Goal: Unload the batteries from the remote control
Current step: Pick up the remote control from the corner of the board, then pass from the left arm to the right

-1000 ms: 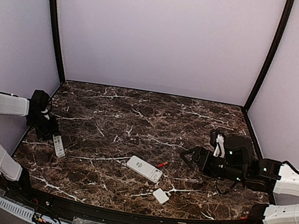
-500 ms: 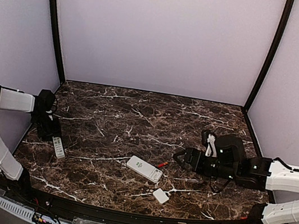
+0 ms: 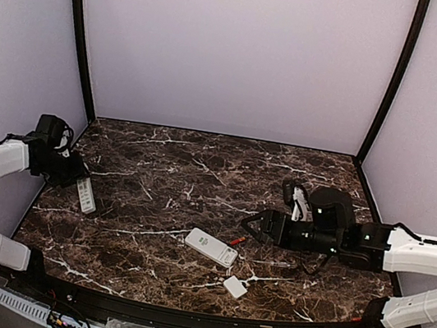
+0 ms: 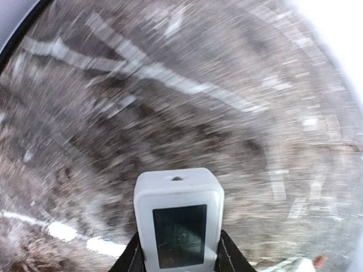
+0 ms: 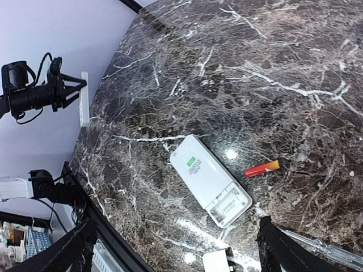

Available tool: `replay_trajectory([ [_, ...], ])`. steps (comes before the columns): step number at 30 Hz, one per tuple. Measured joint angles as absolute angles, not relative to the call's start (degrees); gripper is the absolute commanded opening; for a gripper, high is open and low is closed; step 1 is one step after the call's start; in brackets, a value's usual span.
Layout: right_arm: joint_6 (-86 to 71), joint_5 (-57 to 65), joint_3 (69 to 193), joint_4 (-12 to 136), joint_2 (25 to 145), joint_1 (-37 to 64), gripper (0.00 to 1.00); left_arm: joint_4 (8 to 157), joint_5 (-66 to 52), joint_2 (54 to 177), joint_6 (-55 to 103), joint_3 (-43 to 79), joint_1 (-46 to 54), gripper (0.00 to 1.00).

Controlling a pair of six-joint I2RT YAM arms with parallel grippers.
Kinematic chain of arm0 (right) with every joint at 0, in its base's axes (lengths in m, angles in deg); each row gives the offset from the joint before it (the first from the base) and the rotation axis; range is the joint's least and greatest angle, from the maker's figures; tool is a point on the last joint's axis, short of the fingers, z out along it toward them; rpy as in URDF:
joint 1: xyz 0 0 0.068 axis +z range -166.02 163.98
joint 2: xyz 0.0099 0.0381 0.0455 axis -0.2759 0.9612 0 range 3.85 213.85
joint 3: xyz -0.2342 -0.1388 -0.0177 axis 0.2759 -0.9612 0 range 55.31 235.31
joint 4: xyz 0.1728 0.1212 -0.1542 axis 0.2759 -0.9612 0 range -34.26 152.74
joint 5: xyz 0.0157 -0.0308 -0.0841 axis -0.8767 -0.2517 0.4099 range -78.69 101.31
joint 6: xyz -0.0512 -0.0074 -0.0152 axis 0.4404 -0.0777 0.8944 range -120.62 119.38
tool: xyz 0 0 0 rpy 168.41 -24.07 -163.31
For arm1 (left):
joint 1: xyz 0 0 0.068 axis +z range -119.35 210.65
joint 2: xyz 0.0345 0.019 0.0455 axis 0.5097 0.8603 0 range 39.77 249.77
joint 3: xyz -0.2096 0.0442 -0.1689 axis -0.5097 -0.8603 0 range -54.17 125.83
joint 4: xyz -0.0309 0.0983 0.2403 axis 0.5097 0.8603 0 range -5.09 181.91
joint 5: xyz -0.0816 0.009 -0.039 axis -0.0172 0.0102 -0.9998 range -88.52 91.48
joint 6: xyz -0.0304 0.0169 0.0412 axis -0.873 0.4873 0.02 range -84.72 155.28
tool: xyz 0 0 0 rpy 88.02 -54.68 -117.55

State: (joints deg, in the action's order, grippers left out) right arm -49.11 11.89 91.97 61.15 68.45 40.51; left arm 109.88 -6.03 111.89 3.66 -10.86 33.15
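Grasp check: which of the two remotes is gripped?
The slim remote at far left, clamped in the left gripper. The wider white remote lies free at centre, beside the red battery.

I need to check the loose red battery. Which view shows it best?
Right wrist: the battery lies clear beside the open remote. Top external shows only a red sliver; left wrist is too blurred to tell.

Nothing readable; the green mark (image 5: 194, 165) on the white remote (image 5: 210, 180) blurs.
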Motion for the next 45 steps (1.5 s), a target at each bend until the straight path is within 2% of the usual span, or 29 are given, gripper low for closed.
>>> replay_trajectory([
  [8, -46.12, 4.4, 96.32, 64.06, 67.81, 40.45, 0.98, 99.85, -23.62, 96.83, 0.75, -10.83, 30.31, 0.28],
  [17, -45.22, -4.56, 107.99, 67.27, 71.07, 41.1, 0.98, 75.31, -39.78, 90.08, -7.49, -11.69, 10.7, 0.28],
  [25, -43.01, -5.22, 116.1, 68.5, 74.7, 47.16, 0.93, 56.84, -41.33, 96.88, -13.13, -9.24, -5.71, 0.27],
  [31, -41.46, -3.87, 117.74, 68.82, 75.53, 51.31, 0.92, 49.71, -39.73, 103.39, -13.17, -3.16, -15.07, 0.27],
  [39, -40.19, -2.95, 117.92, 71.53, 76.42, 55.05, 0.9, 43.02, -37.66, 105.01, -13.17, -0.58, -18.56, 0.27],
  [43, -38.93, -3.12, 119.16, 71.69, 77.76, 55.97, 0.84, 42.43, -36.61, 105.07, -13.15, -0.56, -19.24, 0.26],
  [45, -38.42, -3.41, 119.82, 71.73, 78.35, 56.06, 0.72, 42.26, -36.41, 105.22, -13.15, -0.52, -19.7, 0.26],
])
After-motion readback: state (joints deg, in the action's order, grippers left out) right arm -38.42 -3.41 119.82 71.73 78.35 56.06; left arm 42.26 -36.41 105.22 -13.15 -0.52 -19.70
